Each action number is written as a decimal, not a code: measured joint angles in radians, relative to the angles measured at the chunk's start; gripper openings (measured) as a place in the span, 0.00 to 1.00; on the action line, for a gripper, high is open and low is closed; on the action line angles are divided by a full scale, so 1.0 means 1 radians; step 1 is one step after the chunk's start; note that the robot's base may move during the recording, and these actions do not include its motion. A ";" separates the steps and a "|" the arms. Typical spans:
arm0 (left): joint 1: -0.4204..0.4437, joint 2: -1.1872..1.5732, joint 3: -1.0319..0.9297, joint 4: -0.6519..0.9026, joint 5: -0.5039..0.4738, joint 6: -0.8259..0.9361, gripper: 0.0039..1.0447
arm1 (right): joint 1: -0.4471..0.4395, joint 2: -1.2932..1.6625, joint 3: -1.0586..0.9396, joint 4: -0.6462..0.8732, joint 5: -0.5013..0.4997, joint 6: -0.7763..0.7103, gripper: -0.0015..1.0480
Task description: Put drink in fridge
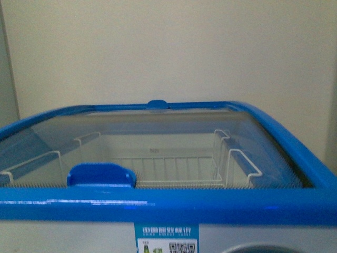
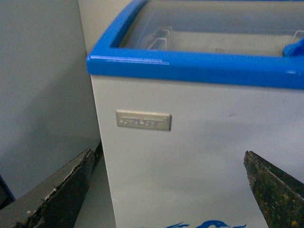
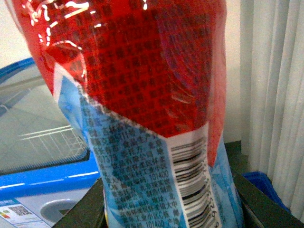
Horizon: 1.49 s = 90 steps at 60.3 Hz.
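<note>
One drink point(image 3: 142, 109) in right end effector point(image 3: 171, 209), one fridge point(image 1: 210, 203)

Shop-like corner — glass-lidded chest cooler point(image 1: 158, 203), wire baskets point(image 1: 174, 168) inside, bare wall point(image 1: 168, 47) behind

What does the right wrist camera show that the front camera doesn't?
Only the right wrist view shows the drink, a bottle with a red-and-blue label held in the right gripper's jaws, plus a pale curtain. Only the front view shows the blue handle at the near edge of the glass lid. Both show the fridge with its blue rim, glass lid and white wire baskets inside.
</note>
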 joint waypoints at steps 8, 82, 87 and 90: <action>0.000 0.000 0.000 0.000 0.000 0.000 0.92 | 0.000 0.000 0.000 0.000 0.000 0.000 0.43; -0.080 1.100 0.589 0.235 0.608 0.867 0.92 | 0.000 0.000 0.003 0.000 0.000 0.000 0.43; -0.085 1.139 0.637 0.137 0.626 1.014 0.92 | 0.000 0.000 0.003 0.000 0.000 0.000 0.43; -0.092 1.173 0.665 0.084 0.632 1.123 0.92 | 0.000 0.000 0.003 0.000 0.000 0.000 0.43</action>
